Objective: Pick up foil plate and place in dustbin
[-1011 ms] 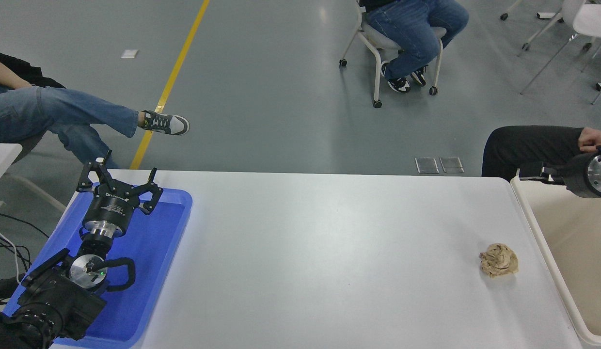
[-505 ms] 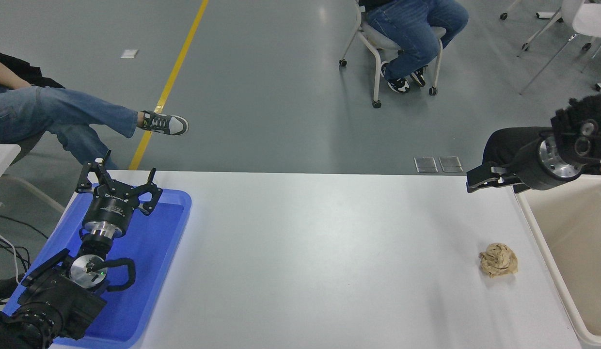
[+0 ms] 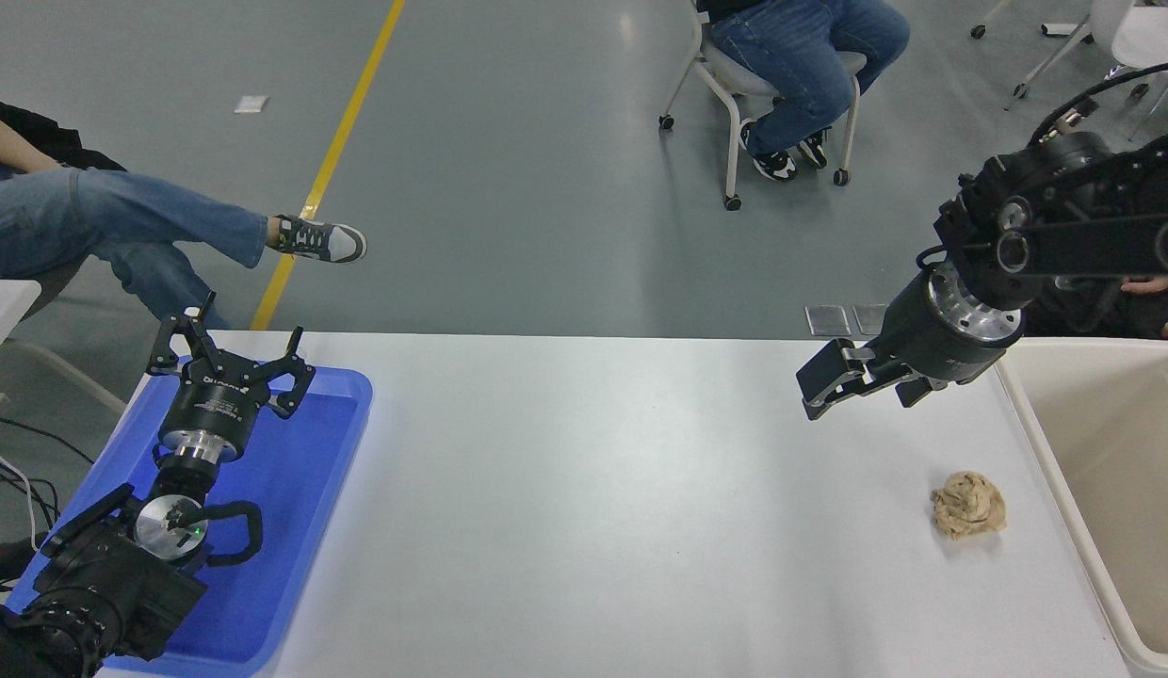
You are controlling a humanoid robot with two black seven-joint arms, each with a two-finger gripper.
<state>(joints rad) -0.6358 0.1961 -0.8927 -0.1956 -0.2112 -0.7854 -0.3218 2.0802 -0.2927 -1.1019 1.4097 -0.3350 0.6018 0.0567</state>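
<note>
The foil plate does not show anywhere in the head view. The dustbin, a large cream-beige tub, stands at the table's right end and is cut off by the picture's edge; the part of its inside that shows is bare. My right gripper hangs open and empty above the table's far right, just left of the dustbin's rim. My left gripper is open and parked over the blue tray at the lower left.
A tan crumpled paper ball lies on the white table near the dustbin. A shallow blue tray sits at the left end. People sit beyond the table at the left, top and far right.
My right arm has swung from over the dustbin leftward and out over the table, coming further into view. The left arm and the paper ball have not moved.
</note>
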